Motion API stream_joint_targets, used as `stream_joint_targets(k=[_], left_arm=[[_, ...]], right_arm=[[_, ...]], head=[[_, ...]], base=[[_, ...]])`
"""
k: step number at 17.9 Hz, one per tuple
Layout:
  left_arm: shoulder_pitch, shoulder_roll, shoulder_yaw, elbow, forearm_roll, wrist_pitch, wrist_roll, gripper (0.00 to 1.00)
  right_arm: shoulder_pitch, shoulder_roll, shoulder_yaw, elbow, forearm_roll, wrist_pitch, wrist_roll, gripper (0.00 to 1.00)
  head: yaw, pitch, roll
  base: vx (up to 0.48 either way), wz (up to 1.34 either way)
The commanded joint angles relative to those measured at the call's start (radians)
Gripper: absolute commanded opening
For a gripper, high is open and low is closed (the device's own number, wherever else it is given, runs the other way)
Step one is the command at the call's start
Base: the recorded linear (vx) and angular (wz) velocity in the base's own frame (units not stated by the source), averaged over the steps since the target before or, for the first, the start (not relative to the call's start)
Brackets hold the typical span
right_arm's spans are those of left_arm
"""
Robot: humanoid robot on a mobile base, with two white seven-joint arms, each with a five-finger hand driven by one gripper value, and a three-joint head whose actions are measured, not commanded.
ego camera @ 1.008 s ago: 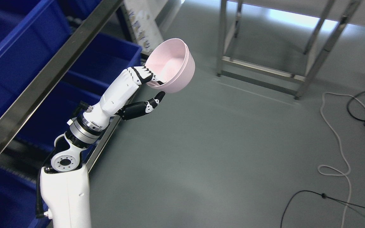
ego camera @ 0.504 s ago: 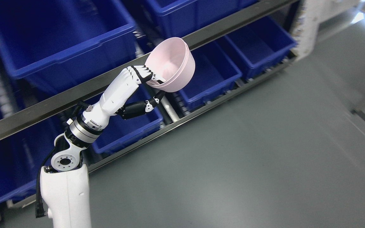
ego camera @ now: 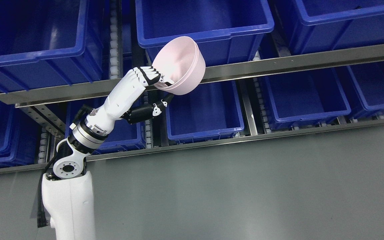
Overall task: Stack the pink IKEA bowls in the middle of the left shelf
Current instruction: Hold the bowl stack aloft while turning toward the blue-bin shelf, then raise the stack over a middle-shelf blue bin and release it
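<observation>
My left hand [ego camera: 158, 88] is shut on the pink bowls [ego camera: 180, 65], fingers over the near rim and thumb outside, just below it. It looks like two bowls nested together, tilted with the opening toward me. They are held up in front of the steel rail of the shelf [ego camera: 278, 65], below the middle blue bin [ego camera: 202, 23] of the upper row. The right arm is out of view.
The shelf has rows of blue bins: upper ones at left [ego camera: 35, 36] and right [ego camera: 342, 20], lower ones at centre [ego camera: 208, 110] and right [ego camera: 308, 96]. Roller tracks run between the bins. Grey floor [ego camera: 245, 193] lies in front of the shelf.
The whole picture has swung from the floor and a metal table frame to face the shelf squarely, so the camera has turned. The left hand keeps the bowls in the same hold.
</observation>
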Motion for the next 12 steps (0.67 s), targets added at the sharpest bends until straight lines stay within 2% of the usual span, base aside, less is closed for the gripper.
stream_joint_targets(k=[1,12], left_arm=[[-0.003,0.017,0.003,0.000,0.001,0.001,-0.001,0.03],[-0.048,0.017,0.012,0.000,0.004,0.001,-0.001,0.03]], right_arm=[[0.000,-0.017,-0.005,-0.017,-0.002,0.000,0.003,1.00],[0.000,-0.017,-0.005,-0.017,-0.002,0.000,0.003,1.00]], head=[[0.0000,0.000,0.000],[0.0000,0.000,0.000]], base=[[0.108,0.35],[0.105,0.07]])
